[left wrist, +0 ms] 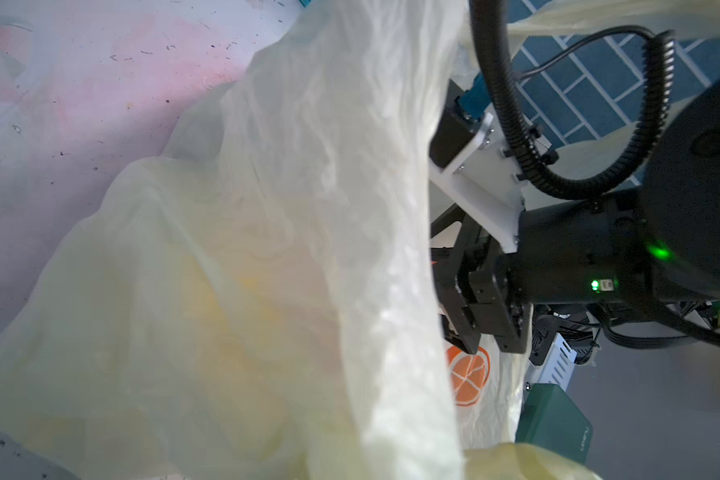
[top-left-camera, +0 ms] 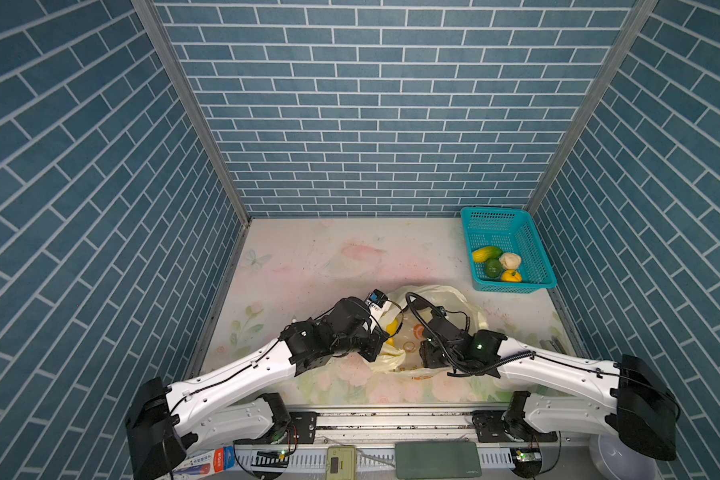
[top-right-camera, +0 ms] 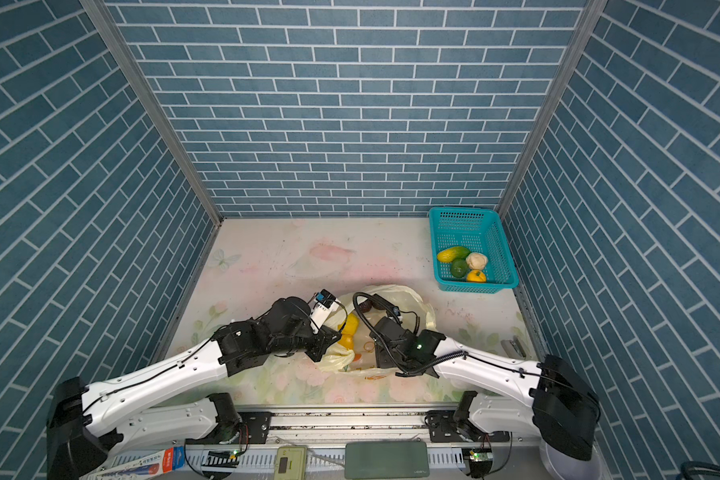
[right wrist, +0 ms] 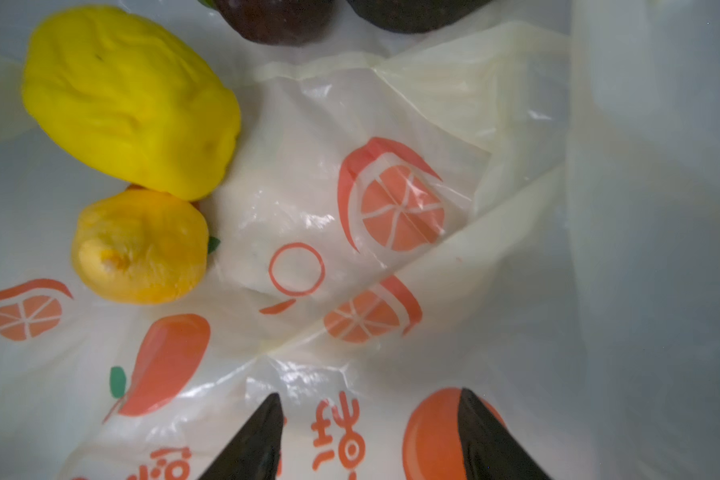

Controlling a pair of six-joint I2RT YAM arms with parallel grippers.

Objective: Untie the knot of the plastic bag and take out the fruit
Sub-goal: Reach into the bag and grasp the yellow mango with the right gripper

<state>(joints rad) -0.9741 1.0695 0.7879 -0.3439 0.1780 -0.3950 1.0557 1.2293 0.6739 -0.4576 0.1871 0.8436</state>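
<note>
The plastic bag [top-left-camera: 433,295] lies mid-table with its mouth open; the knot is out of view. My left gripper [top-left-camera: 381,353] is shut on a bunched edge of the bag [left wrist: 308,208], whose film hides its jaws in the left wrist view. My right gripper [right wrist: 371,432] is open inside the bag [right wrist: 391,124], with only printed film between its black fingertips [right wrist: 267,436]. Fruit lies ahead of it: a yellow lemon [right wrist: 129,104], a smaller yellow-orange one [right wrist: 140,247] and two dark ones [right wrist: 275,20]. The left wrist view also shows the right gripper [left wrist: 485,347].
A teal basket [top-left-camera: 516,287] at the back right holds a long yellow-green fruit [top-left-camera: 487,253], a green one [top-left-camera: 493,268], a cream-white one [top-left-camera: 510,261] and a yellow one [top-left-camera: 511,276]. Brick-patterned walls close three sides. A green device [top-left-camera: 437,459] lies past the front rail.
</note>
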